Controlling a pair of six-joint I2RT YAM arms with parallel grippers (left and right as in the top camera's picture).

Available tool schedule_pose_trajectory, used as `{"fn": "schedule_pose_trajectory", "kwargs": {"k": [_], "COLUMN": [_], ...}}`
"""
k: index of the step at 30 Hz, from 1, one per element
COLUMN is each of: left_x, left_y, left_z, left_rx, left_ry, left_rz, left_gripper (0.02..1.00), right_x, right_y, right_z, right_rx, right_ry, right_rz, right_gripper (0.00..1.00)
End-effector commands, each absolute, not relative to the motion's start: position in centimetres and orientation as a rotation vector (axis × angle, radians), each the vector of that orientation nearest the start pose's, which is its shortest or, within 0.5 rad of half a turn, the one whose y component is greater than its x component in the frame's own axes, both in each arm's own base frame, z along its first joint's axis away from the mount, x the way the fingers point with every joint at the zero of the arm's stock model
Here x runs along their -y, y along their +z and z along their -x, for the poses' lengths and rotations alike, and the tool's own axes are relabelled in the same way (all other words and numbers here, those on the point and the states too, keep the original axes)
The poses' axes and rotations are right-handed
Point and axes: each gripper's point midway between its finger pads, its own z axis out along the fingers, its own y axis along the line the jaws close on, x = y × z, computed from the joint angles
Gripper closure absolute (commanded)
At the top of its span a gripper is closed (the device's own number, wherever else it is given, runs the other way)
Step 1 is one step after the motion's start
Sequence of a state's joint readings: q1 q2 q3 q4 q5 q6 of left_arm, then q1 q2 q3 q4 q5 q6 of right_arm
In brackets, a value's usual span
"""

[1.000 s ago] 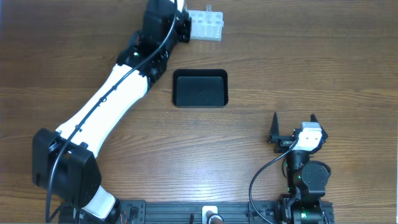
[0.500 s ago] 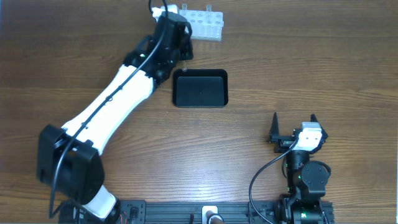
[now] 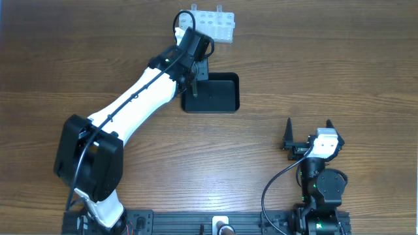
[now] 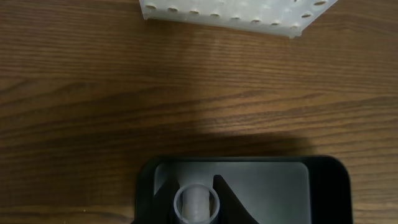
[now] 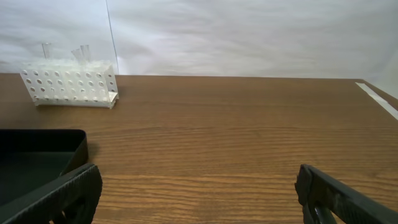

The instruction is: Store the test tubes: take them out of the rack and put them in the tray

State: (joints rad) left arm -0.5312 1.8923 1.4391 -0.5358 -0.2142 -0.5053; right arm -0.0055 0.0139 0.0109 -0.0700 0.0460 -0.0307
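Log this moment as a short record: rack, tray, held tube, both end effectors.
rack: white, beyond the tray as seen from the arms; at least two tubes stand in it
tray: black; no tube seen lying in it
test tube: upright, mouth up, over the tray near its left edge
left end effector: shut on the test tube
right end effector: open, empty, far from tray and rack
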Motion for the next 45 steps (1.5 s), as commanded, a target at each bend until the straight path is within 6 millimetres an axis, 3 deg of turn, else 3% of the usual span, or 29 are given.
{"fn": "schedule_pose_trajectory", "kwargs": {"k": [1,7,35,39,45], "left_x": [21.5,21.2,20.4,20.4,20.5], "left_y": [8.6,7.2,3.8,3.5,3.5], "left_z": [-43.3,-43.3,-41.8,-41.9,-42.0], "left_rx": [-2.573,-2.598,-2.699,-2.702,-2.696], "left_ry": [-0.092,-0.057,0.038,0.040,0.036], "left_rz": [-0.004,-0.006,-0.060,-0.061,-0.060], "left_gripper": [0.978,0.978,0.945,0.897,0.715], "right_x": [0.7,0.7,0.7,0.7,0.7], "right_y": [15.7,15.7,15.7,15.7,15.7], "right_z": [-24.6,-24.6,-24.6,-24.6,-24.6], "right_rx": [-1.645,-1.645,-1.645,-1.645,-1.645], "right_ry": [-0.058,-0.058,-0.058,-0.058,-0.058], "right_rz": [-0.006,-0.006,-0.006,-0.006,-0.006], "right_gripper": [0.009,0.009,0.009,0.007,0.007]}}
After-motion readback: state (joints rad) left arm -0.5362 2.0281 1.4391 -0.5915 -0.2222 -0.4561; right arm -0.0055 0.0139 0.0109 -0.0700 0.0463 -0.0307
